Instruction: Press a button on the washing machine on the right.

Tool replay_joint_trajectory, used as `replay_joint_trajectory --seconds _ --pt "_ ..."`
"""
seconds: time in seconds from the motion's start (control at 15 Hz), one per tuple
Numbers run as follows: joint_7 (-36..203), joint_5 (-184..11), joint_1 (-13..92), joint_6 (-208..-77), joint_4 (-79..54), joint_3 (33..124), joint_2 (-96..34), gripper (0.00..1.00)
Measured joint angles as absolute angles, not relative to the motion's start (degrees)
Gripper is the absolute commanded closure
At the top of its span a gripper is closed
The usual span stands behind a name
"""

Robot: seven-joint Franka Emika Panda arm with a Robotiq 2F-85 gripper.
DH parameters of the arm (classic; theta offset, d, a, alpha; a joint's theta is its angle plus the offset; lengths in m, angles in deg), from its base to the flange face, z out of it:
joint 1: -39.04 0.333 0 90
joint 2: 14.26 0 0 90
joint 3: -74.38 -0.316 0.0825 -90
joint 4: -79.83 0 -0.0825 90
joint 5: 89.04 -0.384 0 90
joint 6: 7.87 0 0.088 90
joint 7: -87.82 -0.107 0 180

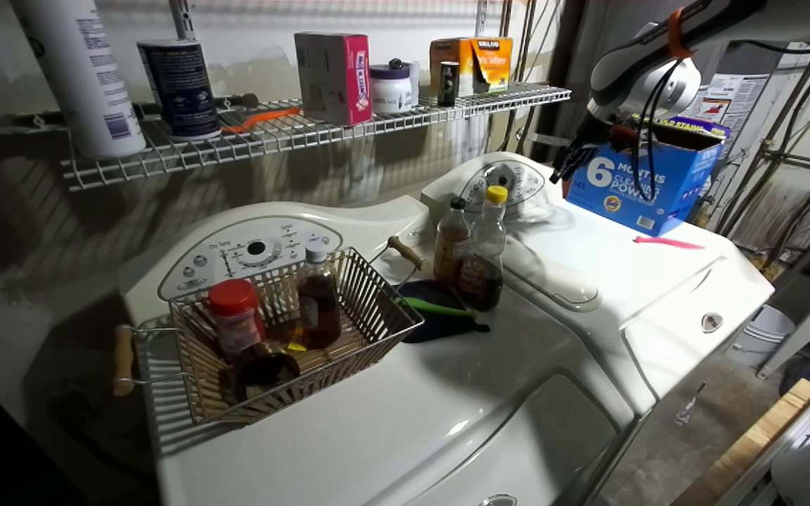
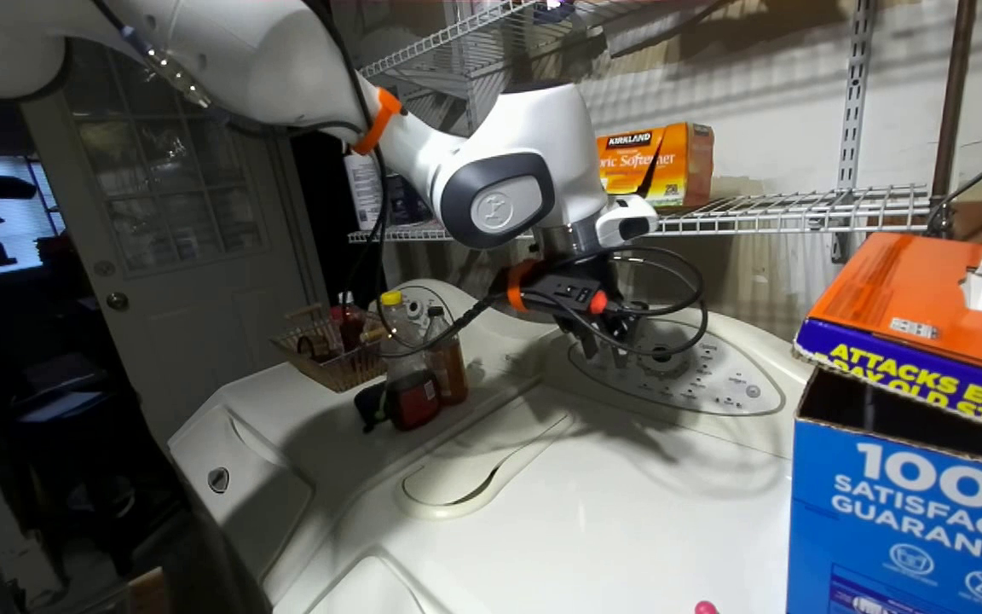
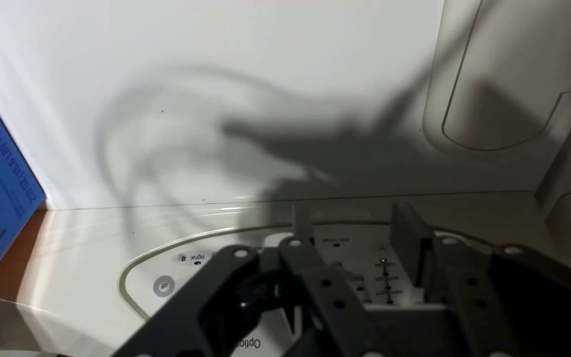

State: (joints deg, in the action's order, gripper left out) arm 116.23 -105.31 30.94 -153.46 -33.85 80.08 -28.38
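The white washing machine [image 1: 588,246] has a rounded control console [image 1: 526,184] with a round knob [image 1: 503,180]. The machine [image 2: 627,503] and its console [image 2: 713,388] also show in an exterior view. My gripper [image 2: 604,348] hangs close over the console's side nearer the bottles; whether it touches cannot be told. In the wrist view, my gripper [image 3: 355,223] is open and empty, its fingers apart over the console panel [image 3: 350,235]. A green light [image 3: 383,260] glows between them. A round "off" button [image 3: 164,286] lies to the left. The knob is hidden in the wrist view.
A blue detergent box [image 1: 644,176] stands beside the console. A yellow-capped bottle [image 1: 486,267] and a black-capped bottle [image 1: 451,242] stand on the neighbouring machine [image 1: 405,407] with a wire basket [image 1: 370,351]. A wire shelf [image 2: 789,213] runs above. A pink object [image 1: 669,242] lies near the box.
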Motion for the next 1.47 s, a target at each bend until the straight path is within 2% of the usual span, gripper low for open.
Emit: replay_joint_trajectory --seconds 0.2,0.27,0.33,0.4,1.47 --pt "116.3 -106.4 29.2 -155.2 -31.4 77.7 -31.9 1.0" --pt "116.3 -106.6 28.6 -155.7 -30.5 77.0 -33.1 1.0" --pt "116.3 -106.8 28.0 -156.1 -29.5 76.2 -34.5 0.93" --pt "116.3 -107.0 27.4 -156.5 -28.6 75.4 -35.7 0.99" --pt "116.2 -106.8 26.3 -156.9 -26.0 74.0 -38.4 1.0"
